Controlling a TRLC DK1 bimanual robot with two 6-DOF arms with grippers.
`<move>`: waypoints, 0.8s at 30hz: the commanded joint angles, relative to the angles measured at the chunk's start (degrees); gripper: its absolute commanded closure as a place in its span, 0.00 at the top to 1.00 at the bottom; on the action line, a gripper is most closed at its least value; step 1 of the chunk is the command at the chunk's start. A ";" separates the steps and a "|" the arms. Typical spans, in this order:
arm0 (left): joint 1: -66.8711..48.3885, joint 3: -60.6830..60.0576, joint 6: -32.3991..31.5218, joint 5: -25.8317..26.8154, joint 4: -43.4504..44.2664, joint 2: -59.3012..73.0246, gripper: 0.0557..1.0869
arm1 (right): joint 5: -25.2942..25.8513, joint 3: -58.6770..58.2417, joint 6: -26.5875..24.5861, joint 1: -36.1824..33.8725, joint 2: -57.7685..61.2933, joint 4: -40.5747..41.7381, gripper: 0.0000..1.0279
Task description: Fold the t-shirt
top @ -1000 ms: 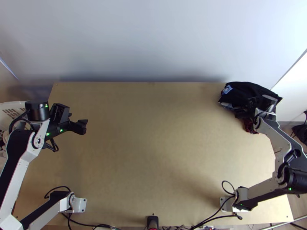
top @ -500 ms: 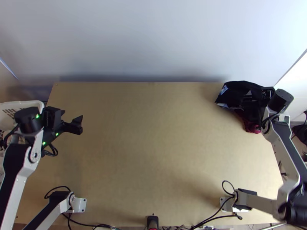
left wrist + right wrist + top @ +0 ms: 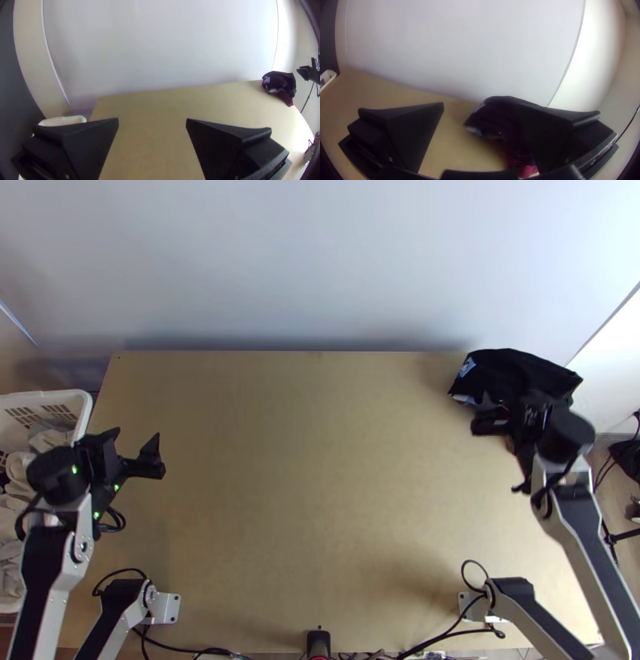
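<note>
Two grippers, both with fingers spread wide, stand over one table (image 3: 320, 500): the left (image 3: 138, 446) near the left edge, beside one white basket (image 3: 83, 412) of pale cloths (image 3: 48, 440), the right (image 3: 500, 456) near one bunched heap (image 3: 520, 376). That heap, black with a small pale-blue patch and dark red at its near side, lies at the far right corner; whether it is one t-shirt or several pieces I cannot tell. Open wood stretches broadly between the grippers and out to the far edge.
</note>
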 commanded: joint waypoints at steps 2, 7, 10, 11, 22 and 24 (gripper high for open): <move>4.30 -13.81 -0.57 -0.26 12.31 -11.48 0.95 | 1.76 -10.94 7.14 6.10 -14.36 -4.62 0.96; 7.20 -26.56 -3.47 -0.78 22.86 -32.40 0.95 | 2.82 -16.65 6.88 7.68 -23.24 -9.45 0.96; 7.46 -28.84 -3.99 -1.05 22.24 -37.76 0.95 | 4.31 -19.56 6.35 8.64 -27.99 -12.88 0.96; 7.64 -29.37 -4.43 -1.13 22.24 -37.93 0.95 | 4.49 -20.70 6.62 8.64 -29.74 -13.32 0.96; 7.90 -32.97 -1.53 -1.13 16.09 -38.02 0.95 | 9.23 -35.55 6.18 6.27 -53.47 -4.79 0.96; 7.90 -33.24 5.85 -1.13 10.12 -38.02 0.95 | 9.23 -35.55 6.09 6.27 -53.47 -4.71 0.96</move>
